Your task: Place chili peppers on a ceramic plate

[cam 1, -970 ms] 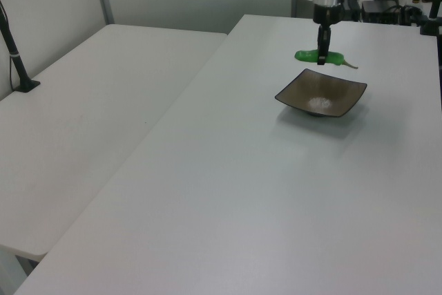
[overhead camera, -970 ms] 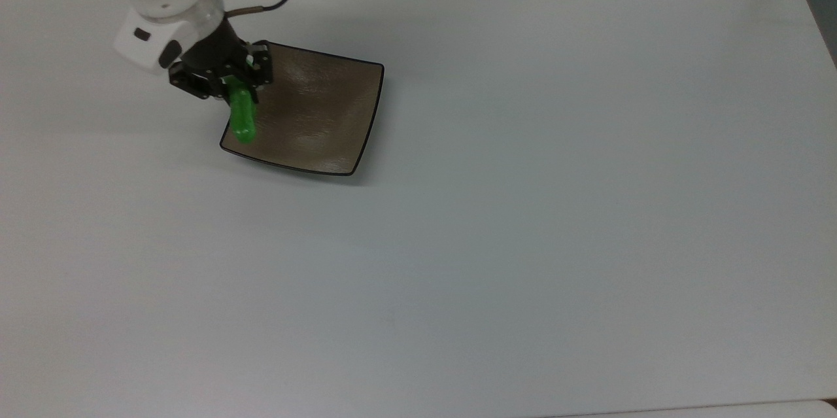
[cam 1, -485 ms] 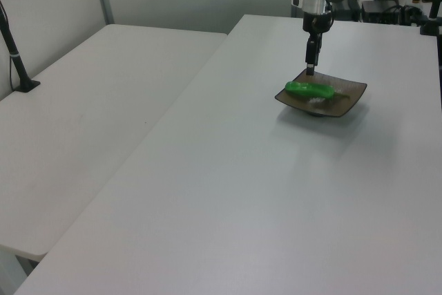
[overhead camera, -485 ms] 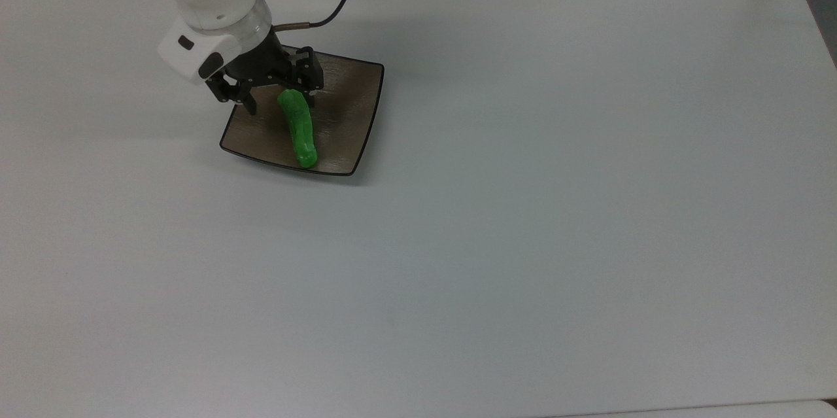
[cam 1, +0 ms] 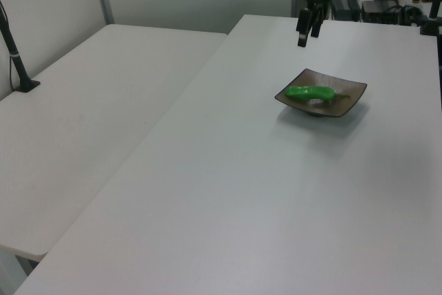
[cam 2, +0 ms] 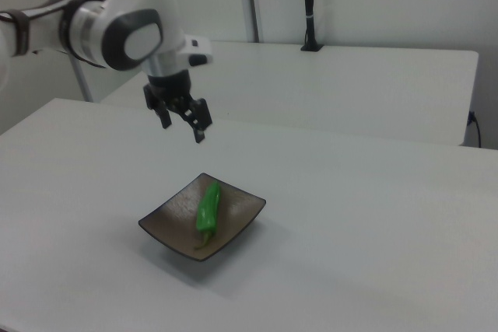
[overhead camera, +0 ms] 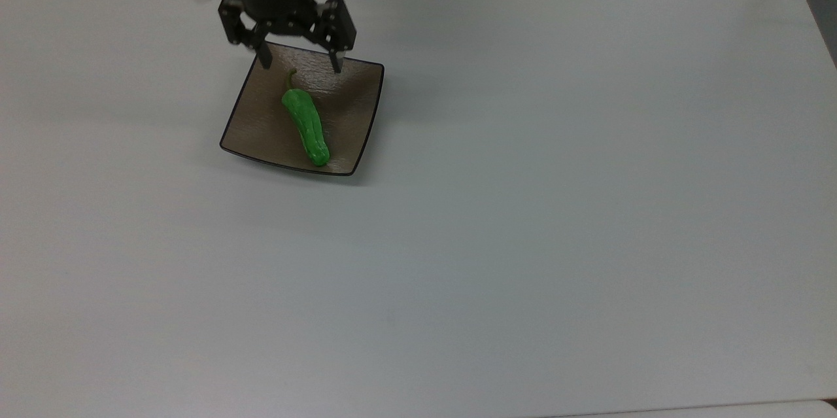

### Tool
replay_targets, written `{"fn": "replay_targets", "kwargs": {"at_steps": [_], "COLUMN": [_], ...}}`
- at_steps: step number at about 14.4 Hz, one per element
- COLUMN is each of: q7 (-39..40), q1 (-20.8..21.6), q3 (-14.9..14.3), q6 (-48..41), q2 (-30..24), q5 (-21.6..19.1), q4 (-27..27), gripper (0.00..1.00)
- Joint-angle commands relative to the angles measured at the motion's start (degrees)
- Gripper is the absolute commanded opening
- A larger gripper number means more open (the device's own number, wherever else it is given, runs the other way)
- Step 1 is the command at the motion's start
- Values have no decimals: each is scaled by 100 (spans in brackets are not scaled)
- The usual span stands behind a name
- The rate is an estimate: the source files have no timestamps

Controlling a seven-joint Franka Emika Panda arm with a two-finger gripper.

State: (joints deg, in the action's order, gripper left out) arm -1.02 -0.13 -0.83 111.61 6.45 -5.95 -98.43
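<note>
Two jaws spread wide, empty, above chili pepper (overhead camera: 305, 127).

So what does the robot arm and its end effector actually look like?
The arm has smooth, rounded white shells with dark grey patches at the joints and a small blue light on top. A dark cable trails behind it. The end effector is black and angular, carrying two slim, straight black fingers.
</note>
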Motion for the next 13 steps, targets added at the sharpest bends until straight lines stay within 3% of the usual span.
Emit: {"fn": "replay_targets", "kwargs": {"at_steps": [1,4,13], "q7": [-382,-285,-47], "q1": [319,548,549], "q3": [-5,-32,-23], "q6": [-314,-526,-526], "q2": [-679,-698,-698], "q5": [208,480,516], "q4": [-431,-449,-467], "gripper": [100,100,100]}}
